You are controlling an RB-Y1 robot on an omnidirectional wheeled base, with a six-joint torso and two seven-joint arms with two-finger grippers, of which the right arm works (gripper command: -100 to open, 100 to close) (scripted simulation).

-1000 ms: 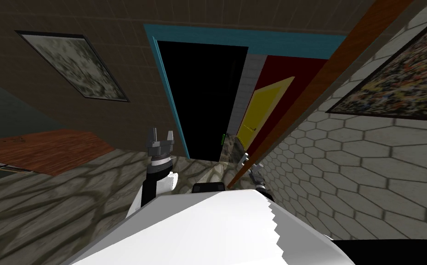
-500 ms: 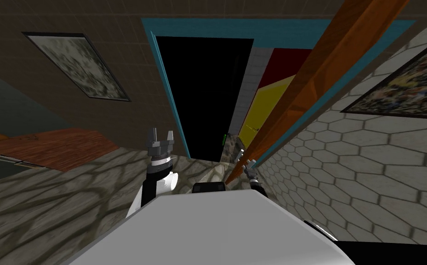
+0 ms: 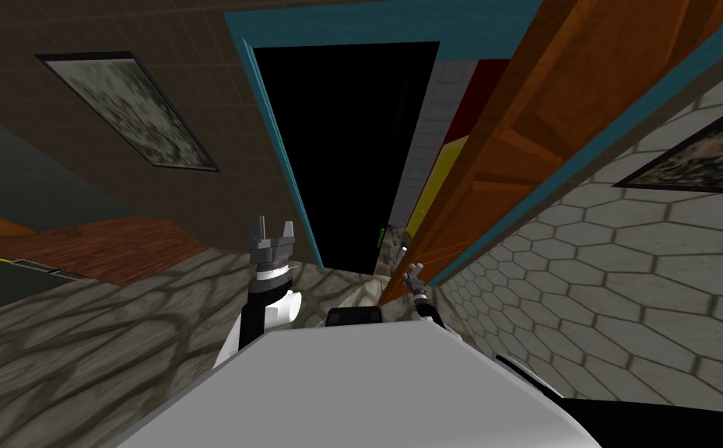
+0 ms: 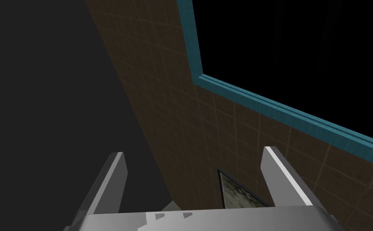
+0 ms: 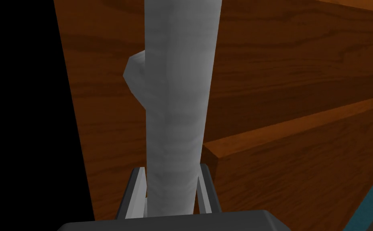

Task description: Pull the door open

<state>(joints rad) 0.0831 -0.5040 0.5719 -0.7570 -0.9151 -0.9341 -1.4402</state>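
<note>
Right arm: reaches low and forward, just right of the chest. Your right gripper (image 5: 169, 182) is at the near edge of the door (image 3: 542, 128). Its fingers are closed in on a grey handle (image 5: 176, 100), one pressing each side just above the gripper's body. The bar runs on away from the hand, and a short grey stub on one side joins it to the wood.

Door: orange-brown wood, panelled. Its near edge is at your gripper and the face runs off to the far right. A teal strip (image 3: 585, 167) lies between the door and the hex-tiled wall (image 3: 624, 295) on the right. The handle sits low on the near edge.

Left of the door: a teal frame (image 3: 270, 132) around a black area (image 3: 344, 148). In the gap between the black area and the door you can see pale tile, then red and yellow surfaces.

Left arm: forearm upright, left of the chest, well apart from the door. Your left gripper (image 3: 272, 233) points away from you, with its fingers spread wide and nothing between them.

Floor (image 3: 118, 327): stone pattern.
</note>
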